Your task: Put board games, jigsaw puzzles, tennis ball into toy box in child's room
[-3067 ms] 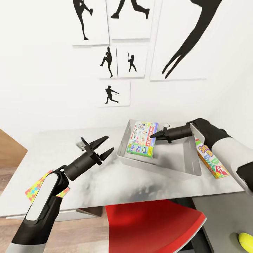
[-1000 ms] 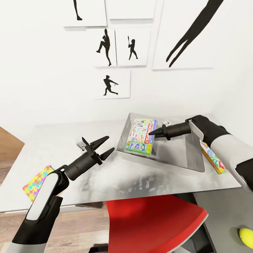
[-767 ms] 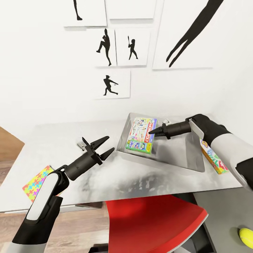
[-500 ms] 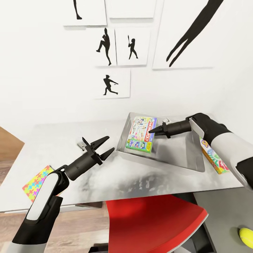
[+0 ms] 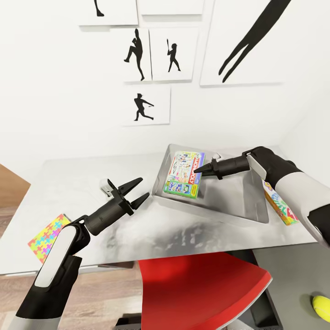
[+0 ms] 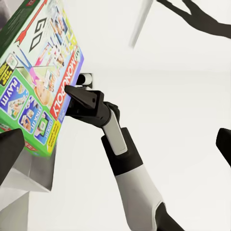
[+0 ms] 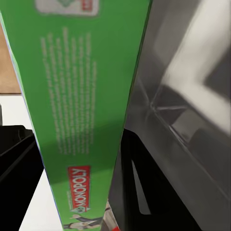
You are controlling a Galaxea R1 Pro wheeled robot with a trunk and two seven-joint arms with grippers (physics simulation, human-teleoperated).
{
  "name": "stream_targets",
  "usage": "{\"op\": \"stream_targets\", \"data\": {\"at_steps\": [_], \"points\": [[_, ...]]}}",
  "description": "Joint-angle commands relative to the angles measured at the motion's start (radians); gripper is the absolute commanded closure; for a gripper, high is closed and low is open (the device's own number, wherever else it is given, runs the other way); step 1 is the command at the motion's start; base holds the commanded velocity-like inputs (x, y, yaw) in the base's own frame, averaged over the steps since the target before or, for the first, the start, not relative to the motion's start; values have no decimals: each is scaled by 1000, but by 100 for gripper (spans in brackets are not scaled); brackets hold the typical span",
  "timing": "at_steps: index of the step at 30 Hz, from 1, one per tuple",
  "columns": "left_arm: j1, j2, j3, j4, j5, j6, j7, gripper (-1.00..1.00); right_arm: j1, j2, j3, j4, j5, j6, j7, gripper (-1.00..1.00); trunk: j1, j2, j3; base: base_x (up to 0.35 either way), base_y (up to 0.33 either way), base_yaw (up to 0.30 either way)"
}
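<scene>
Toys come first: a green-edged board game (image 5: 184,174) lies tilted inside the grey toy box (image 5: 247,207), right of centre in the head view, on the light grey table (image 5: 68,183). Our right arm reaches from the right edge toward frame centre, forearm nearly level, and the right gripper (image 5: 198,170) pinches the game's right long edge; in the right wrist view the green side panel (image 7: 86,110) sits between the dark fingers (image 7: 17,159), so we take it as clamped on the box. Our left arm rises from the lower left, its left gripper (image 5: 136,190) spread wide over bare tabletop, holding nothing. We read "MONOPOLY" (image 6: 66,86) and "GO" on the lid. A jigsaw puzzle (image 5: 46,230) lies at the table's left edge, another board game (image 5: 278,205) beside the toy box's right wall, and the tennis ball (image 5: 321,307) at lower right.
</scene>
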Motion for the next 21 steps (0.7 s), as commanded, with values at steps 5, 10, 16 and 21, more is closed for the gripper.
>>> {"op": "stream_targets", "data": {"at_steps": [5, 10, 16, 21], "points": [[-1, 1, -1, 0, -3, 1, -4, -100, -1, -1, 5, 0, -2, 4, 4, 100, 0, -2, -9, 0, 0, 0], [-1, 1, -1, 0, -3, 1, -4, -100, -2, -1, 5, 0, -2, 4, 4, 100, 0, -2, -17, 0, 0, 0], [-1, 1, 0, 0, -3, 1, -4, -100, -2, -1, 5, 0, -3, 4, 3, 100, 0, -2, -26, 0, 0, 0], [-1, 1, 0, 0, -3, 1, -4, -100, -3, -2, 5, 0, -3, 4, 3, 100, 0, -2, -30, 0, 0, 0]]}}
